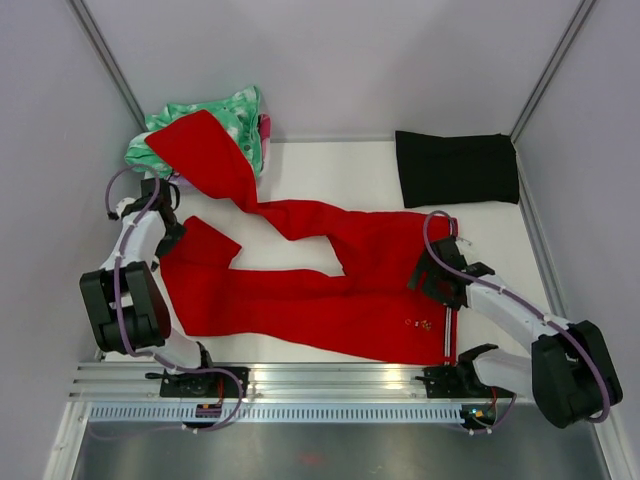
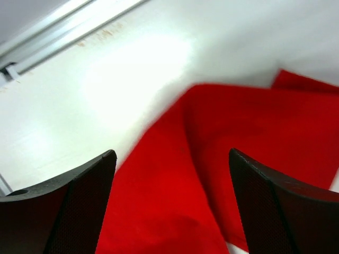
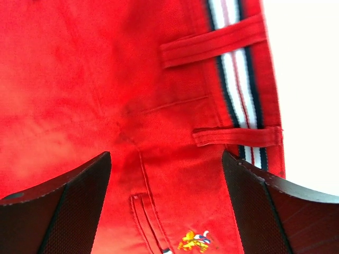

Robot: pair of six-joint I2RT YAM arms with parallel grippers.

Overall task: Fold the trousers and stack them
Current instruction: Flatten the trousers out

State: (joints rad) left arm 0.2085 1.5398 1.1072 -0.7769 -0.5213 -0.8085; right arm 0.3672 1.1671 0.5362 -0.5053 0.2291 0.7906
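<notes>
The red trousers (image 1: 330, 290) lie spread on the white table, waistband at the right, one leg running left along the front, the other bent up to the far left over a green garment. My left gripper (image 1: 165, 200) is open above the leg cloth (image 2: 169, 201) at the left. My right gripper (image 1: 440, 268) is open just above the hip area (image 3: 169, 174), beside the striped waistband (image 3: 235, 79) with its belt loops. A small embroidered mark (image 3: 193, 241) shows near a pocket. Neither gripper holds anything.
A green-and-white mottled garment (image 1: 225, 115) lies at the far left corner, partly under the trouser leg. A black folded cloth (image 1: 455, 168) lies at the far right. Grey walls enclose the table; a metal rail (image 1: 320, 385) runs along the near edge.
</notes>
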